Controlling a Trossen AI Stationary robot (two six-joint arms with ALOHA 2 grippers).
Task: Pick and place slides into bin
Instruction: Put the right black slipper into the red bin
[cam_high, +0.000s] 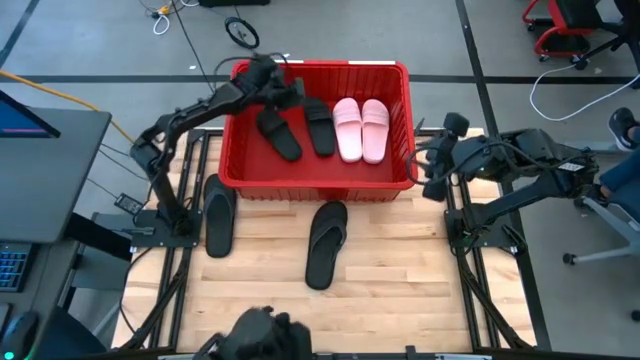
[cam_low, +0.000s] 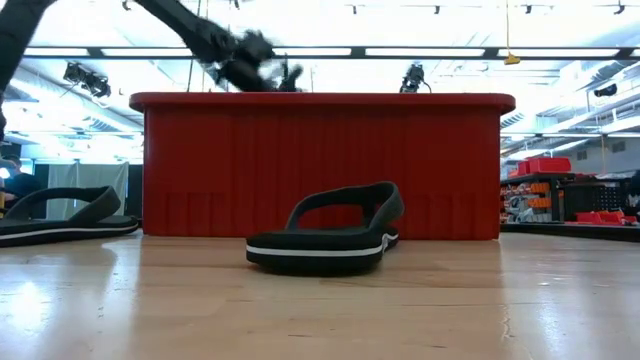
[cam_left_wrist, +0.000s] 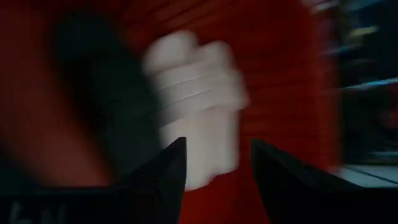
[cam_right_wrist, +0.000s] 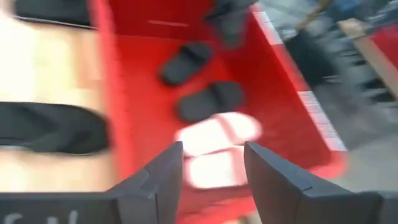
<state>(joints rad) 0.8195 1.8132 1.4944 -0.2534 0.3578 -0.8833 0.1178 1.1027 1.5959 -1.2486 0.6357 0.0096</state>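
The red bin (cam_high: 318, 185) stands at the table's far middle. Inside lie two black slides (cam_high: 278, 133) (cam_high: 320, 127) and two pale pink slides (cam_high: 360, 129) side by side. A black flip-flop (cam_high: 326, 243) lies on the table in front of the bin; it also shows in the low view (cam_low: 325, 232). Another black flip-flop lies at the bin's near left corner. My left gripper (cam_high: 290, 93) is open and empty above the bin's far left part. My right gripper (cam_high: 428, 170) is open and empty just outside the bin's right wall.
The wooden table (cam_high: 400, 290) has bare room in front of the bin and to the flip-flop's right. A dark object shows at the near edge. The bin's tall right wall stands between the two grippers.
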